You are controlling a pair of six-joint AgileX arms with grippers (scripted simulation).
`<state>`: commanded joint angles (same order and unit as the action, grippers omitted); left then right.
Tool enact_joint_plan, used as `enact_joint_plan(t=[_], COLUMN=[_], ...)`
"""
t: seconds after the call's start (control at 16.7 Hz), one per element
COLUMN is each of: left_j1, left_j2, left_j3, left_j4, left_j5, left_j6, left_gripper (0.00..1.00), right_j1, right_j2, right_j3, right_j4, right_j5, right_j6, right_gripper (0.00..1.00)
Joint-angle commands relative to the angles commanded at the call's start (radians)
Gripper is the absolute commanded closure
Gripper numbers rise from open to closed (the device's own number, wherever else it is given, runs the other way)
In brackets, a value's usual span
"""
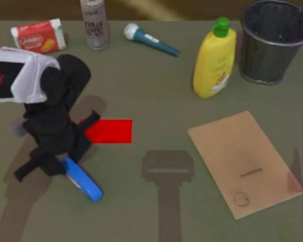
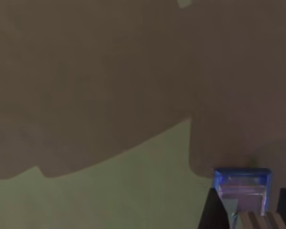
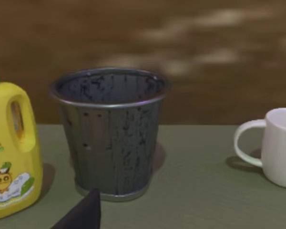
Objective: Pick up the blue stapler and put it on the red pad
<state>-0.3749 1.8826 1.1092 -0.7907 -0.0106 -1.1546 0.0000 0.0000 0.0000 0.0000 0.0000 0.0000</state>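
The left hand is low over the left side of the tabletop, at about eight o'clock from the tabletop's centre. Its two dark fingers are clamped on the near end of the blue stapler; in the left wrist view the stapler's blue end sits squarely between them, one finger touching each side. From above, the stapler runs out of the hand toward five o'clock, its free rounded end out past the fingers. Whether it rests on the tabletop or is just clear of it I cannot tell.

The red pad lies flat at about three o'clock from the hand, close by; its left edge is hidden under the black arm. The stapler is apart from the pad, at about seven o'clock from it.

Farther out, at the twelve o'clock edge of the tabletop, stand a red-and-white snack packet, a grey spray can and a teal-handled microphone lying on its side. Toward two o'clock are a yellow bottle with a green cap and, just beside it to the right, a dark metal bin. A tan board lies flat on the right half, at about four o'clock from the centre.

The right hand is not seen from above; its own wrist view looks across at the bin, the yellow bottle and a white mug, with only a dark fingertip at the edge, so I cannot tell how its fingers stand.
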Motion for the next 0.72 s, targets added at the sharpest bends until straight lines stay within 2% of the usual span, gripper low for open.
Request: enact_joint_plan(t=[0.48,0.72], left_j1=[0.011,0.013], left_j2=[-0.108,-0.131], left_j3=[0.206,0.238], left_j4=[-0.331,-0.371], left_j5=[-0.001,0.0], left_j6=[-0.009,-0.006], left_gripper=[1.0,1.0], right_j1=[0.0,0.0], right_j2=[0.0,0.0], right_j3=[0.0,0.0], right_j4=[0.0,0.0], right_j5=[0.0,0.0], right_j6=[0.0,0.0], right_gripper=[0.0,0.0])
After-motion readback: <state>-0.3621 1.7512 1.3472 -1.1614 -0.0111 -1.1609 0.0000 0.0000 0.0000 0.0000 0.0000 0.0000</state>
